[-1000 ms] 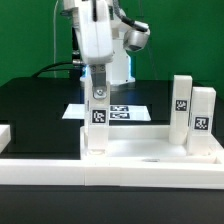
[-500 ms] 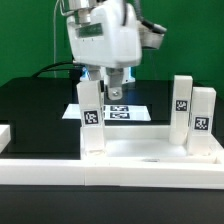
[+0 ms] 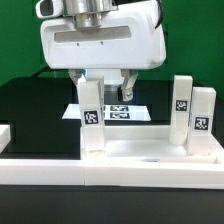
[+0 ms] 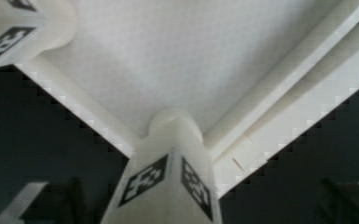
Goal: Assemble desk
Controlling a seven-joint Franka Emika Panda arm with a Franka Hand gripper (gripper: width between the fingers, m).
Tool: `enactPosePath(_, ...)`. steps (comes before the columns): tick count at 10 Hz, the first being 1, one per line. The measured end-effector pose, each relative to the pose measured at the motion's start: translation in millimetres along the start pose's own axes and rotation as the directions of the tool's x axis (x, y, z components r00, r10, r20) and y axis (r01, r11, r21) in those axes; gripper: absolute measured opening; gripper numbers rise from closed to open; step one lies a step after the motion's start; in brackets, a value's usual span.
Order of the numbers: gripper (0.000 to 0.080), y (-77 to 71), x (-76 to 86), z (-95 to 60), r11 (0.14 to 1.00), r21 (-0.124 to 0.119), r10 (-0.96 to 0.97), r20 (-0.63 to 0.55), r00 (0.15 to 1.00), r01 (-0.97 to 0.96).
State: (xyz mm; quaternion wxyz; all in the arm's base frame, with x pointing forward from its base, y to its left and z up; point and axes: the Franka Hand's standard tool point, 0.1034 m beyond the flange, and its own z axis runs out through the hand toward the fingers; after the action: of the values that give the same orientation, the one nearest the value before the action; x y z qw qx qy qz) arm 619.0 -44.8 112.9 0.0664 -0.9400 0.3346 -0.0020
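Note:
The desk top lies flat and white at the front, and its recessed face fills the wrist view. One square-post leg stands upright on its corner at the exterior view's left, tags on its sides. The same leg rises toward the wrist camera. My gripper hangs open just above this leg, its fingers clear of it and holding nothing. Two more legs stand upright at the exterior view's right. Another leg shows at the corner of the wrist view.
The marker board lies on the black table behind the desk top. A long low white border bar runs along the front, with a short one at the exterior view's left. A green wall stands behind.
My gripper was shut on the left leg a second ago. It has opened and let the leg go, filling more of the exterior view. The leg stays upright.

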Motion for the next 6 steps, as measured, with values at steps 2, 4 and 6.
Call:
enactPosePath(2, 0.0649, -4.7, 3.8, -3.4, 0.954, -0.045, -0.296, -0.011, 0.955, 0.295)
enactPosePath(4, 0.0649, -7.6, 1.3, -0.5, 0.929, -0.044, -0.369, -0.005, 0.929, 0.368)
enactPosePath(6, 0.056, -7.4, 1.4, -0.4, 0.94, -0.043, -0.34, -0.006, 0.941, 0.339)
